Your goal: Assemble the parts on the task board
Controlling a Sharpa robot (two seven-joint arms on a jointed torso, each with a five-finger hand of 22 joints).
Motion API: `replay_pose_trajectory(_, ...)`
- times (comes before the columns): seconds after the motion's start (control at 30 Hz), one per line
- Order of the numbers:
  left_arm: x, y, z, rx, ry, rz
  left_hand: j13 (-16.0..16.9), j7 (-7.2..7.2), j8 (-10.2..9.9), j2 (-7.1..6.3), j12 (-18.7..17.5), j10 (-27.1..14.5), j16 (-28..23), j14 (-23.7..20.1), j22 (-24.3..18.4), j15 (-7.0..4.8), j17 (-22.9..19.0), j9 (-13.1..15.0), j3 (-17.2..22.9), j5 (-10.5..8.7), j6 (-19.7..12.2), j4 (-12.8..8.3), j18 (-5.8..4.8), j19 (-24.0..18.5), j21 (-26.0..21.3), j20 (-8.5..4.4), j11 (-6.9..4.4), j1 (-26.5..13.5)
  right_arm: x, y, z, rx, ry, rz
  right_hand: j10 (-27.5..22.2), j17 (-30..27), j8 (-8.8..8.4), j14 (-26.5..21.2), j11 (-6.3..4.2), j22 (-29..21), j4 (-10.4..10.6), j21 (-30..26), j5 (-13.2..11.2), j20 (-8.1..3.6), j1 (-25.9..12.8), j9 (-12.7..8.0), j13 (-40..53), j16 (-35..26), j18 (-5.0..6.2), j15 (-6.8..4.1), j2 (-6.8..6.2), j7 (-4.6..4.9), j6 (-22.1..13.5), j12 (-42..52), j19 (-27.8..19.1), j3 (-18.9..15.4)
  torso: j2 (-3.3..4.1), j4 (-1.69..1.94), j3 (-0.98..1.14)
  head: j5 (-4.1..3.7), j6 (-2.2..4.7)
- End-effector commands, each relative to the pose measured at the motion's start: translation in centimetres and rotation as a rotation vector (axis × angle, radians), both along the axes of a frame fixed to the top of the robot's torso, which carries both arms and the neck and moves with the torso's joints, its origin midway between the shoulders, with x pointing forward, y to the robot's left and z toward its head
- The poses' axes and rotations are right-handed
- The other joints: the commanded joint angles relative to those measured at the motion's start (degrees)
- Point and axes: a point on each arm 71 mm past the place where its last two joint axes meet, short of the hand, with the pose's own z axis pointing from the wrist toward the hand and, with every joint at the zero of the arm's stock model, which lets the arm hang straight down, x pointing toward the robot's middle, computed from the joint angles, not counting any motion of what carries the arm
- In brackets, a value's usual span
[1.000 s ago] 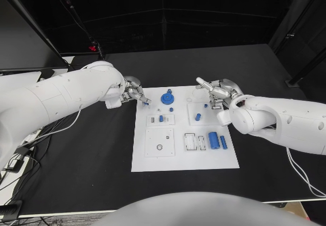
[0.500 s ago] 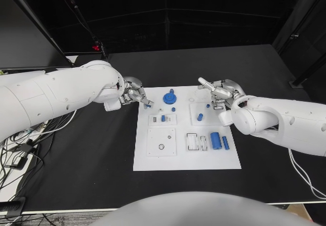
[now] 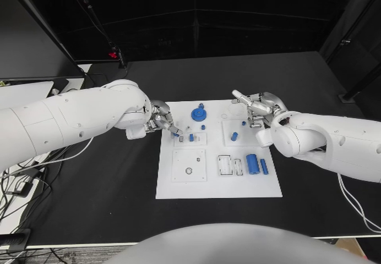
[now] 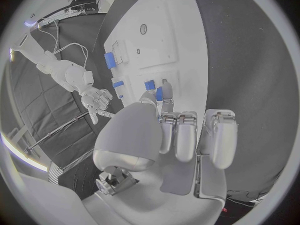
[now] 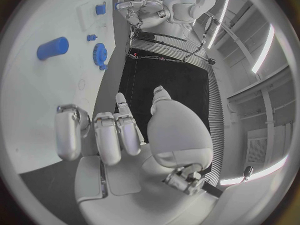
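The white task board (image 3: 218,184) lies mid-table. On it are a blue gear (image 3: 197,114), a blue peg (image 3: 234,135), a blue cylinder (image 3: 250,163) and a thin blue bar (image 3: 262,166). My left hand (image 3: 163,122) hangs over the board's left edge, beside a small white module (image 3: 190,139). It pinches a small blue part (image 4: 159,93) between thumb and fingertip. My right hand (image 3: 258,109) hovers over the board's far right corner, fingers apart and holding nothing. In the right wrist view the cylinder (image 5: 52,48) and gear (image 5: 100,55) lie beyond my right hand (image 5: 119,135).
Black table (image 3: 95,192) surrounds the board. Cables (image 3: 20,176) hang off its left edge. A larger white module with a round hole (image 3: 189,165) and a slotted one (image 3: 228,165) sit on the board's near half.
My left hand has moved nearer and rightward with the small blue part, from beside the board's far left corner to the small left module. The right hand stays put.
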Motion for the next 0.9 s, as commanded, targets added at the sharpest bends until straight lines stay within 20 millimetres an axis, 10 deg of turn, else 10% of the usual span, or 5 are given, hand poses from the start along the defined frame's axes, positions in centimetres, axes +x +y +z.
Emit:
replay_pose_trajectory(0.03, 0.0, -0.1, -0.2, 0.019, -0.004, 0.023, 14.9, 0.05, -0.2, 7.98, -0.3, 6.6, 0.0, 5.9, 15.1, -0.43, 15.1, 0.0, 0.4, 0.21, 0.2, 0.0, -0.37, 6.1, 0.2, -0.03, -0.80, 8.7, 0.0, 0.1, 0.2, 0.004, -0.011, 0.008, 6.2, 15.1, 0.36, 5.9, 0.37, 11.2, 0.1, -0.3, 0.4, 0.16, -0.1, -0.1, 15.1, 0.1, 0.72, 0.37, 0.53, 0.17, 0.0, 0.1, -0.4, -0.4, 0.02, 0.00, 0.01, -0.13, 0.03)
replay_pose_trajectory(0.9, 0.2, -0.9, -1.6, 0.042, -0.018, -0.004, 14.9, 0.08, -0.4, 7.91, -0.3, 6.6, 0.0, 5.9, 15.1, -0.44, 15.1, 0.0, 0.9, 0.38, 0.1, 0.0, -0.37, 6.1, 0.2, -0.05, -0.78, 8.7, 0.0, 0.2, 0.2, 0.005, -0.012, 0.010, 6.2, 15.1, 0.36, 5.9, 0.37, 11.2, 0.1, -0.3, 0.4, 0.16, -0.1, -0.1, 15.1, 0.1, 0.72, 0.37, 0.53, 0.17, 0.0, 0.1, -0.4, -0.4, 0.00, 0.06, 0.05, -0.27, -0.52)
